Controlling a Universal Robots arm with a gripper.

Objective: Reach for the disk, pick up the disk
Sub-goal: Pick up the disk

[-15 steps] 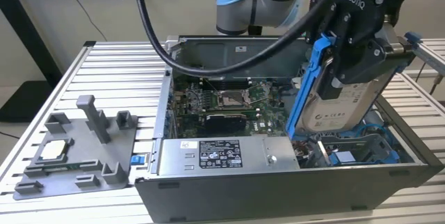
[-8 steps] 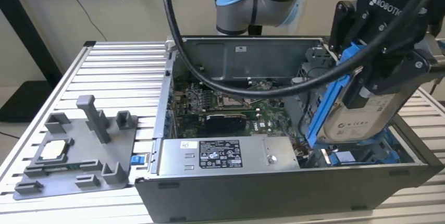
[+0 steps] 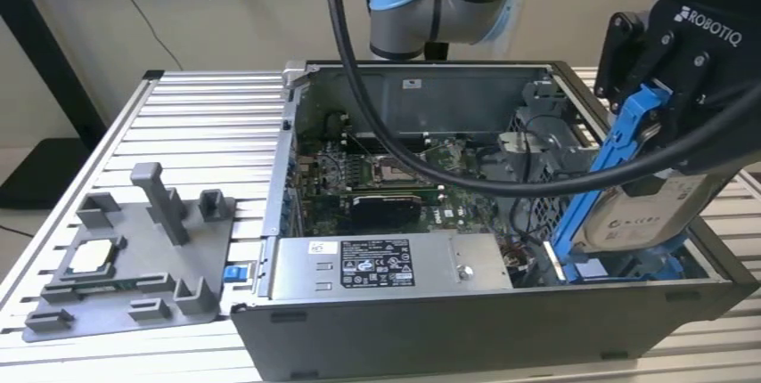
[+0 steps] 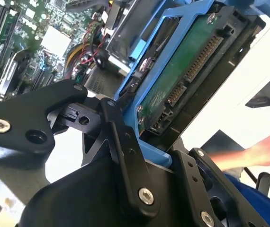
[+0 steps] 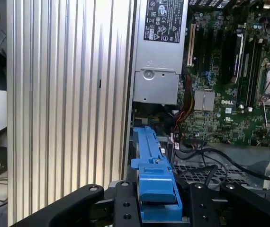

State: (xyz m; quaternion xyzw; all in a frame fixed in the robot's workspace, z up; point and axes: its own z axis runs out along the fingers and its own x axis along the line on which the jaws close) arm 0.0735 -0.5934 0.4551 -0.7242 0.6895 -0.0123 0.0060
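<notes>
Ribbed aluminium makes up the worktop (image 3: 202, 116), and on it sits an open computer case (image 3: 476, 330) with its side panel off. At the exterior view's left lies a grey fixture (image 3: 131, 258) with upright pegs, and a small square silver chip (image 3: 93, 258) rests in one of its pockets.

Inside the case a green motherboard (image 3: 380, 178) lies flat, and a grey power supply (image 3: 380, 265) with a printed label sits along the near wall (its label faces up). Black cables (image 3: 393, 125) loop from above down across the case.

At the exterior view's right the claw (image 3: 666, 98) pinches the blue frame (image 3: 618, 151) of the disk (image 3: 648, 209). The disk hangs steeply tilted, its upper end at the claw and its lower end down inside the case's right-hand end. Its white label faces the exterior camera.

In the second wrist view the claw's black fingers (image 4: 125, 146) press against the blue frame (image 4: 149, 151), and the disk's green circuit board (image 4: 182, 80) with its connector shows. A hand (image 4: 267, 149) with a bare forearm appears beyond the case in that view.

In the first wrist view the frame's blue edge (image 5: 156, 189) sits clamped in the claw (image 5: 156, 208), with the power supply (image 5: 161, 47) and motherboard (image 5: 239, 85) beyond it.
</notes>
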